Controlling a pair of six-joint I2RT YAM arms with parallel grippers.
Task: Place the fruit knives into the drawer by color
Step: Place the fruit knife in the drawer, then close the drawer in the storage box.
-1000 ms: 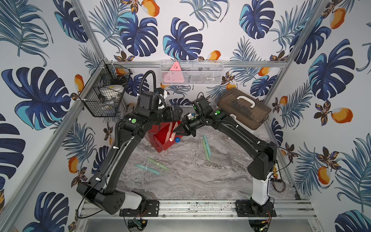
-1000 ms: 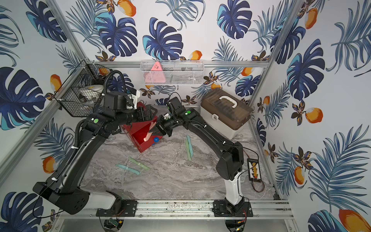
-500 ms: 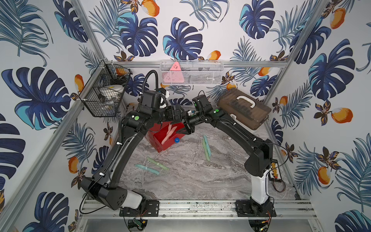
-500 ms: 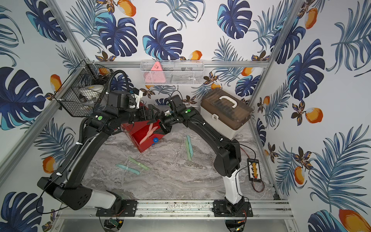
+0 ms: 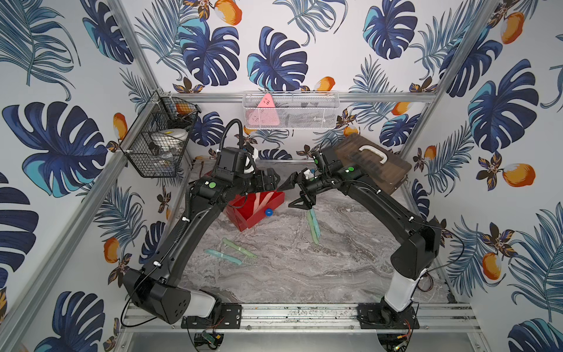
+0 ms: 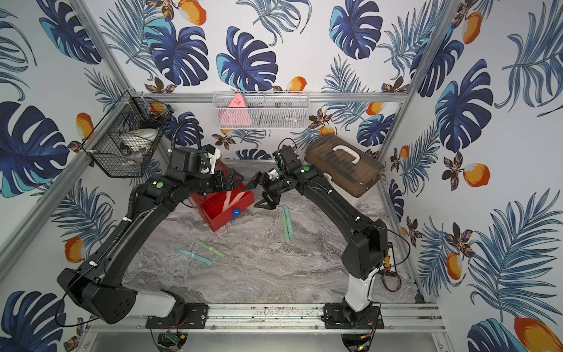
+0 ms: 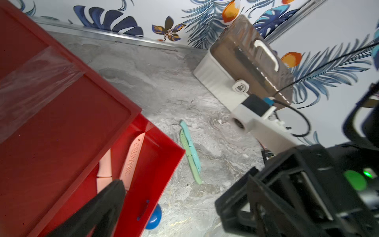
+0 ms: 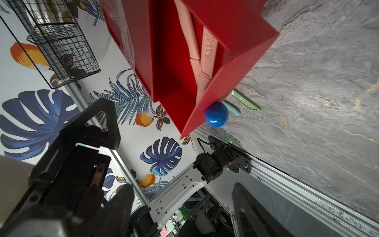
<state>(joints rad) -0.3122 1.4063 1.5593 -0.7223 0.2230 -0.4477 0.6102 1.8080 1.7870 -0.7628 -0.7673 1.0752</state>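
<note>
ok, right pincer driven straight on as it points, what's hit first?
Likely the drawer, its pulled-out top tray near the blue knob, which lies ahead of the right pincer in the wrist view. Depth is unclear; the left pincer sits close beside.

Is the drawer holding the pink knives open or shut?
Open. The drawer juts out past the red chest, and two pink knives lie exposed inside it behind the blue knob.

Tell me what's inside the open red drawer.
Two pink knives lie in the open drawer. Their far ends are hidden under the chest top; anything deeper cannot be seen.
</note>
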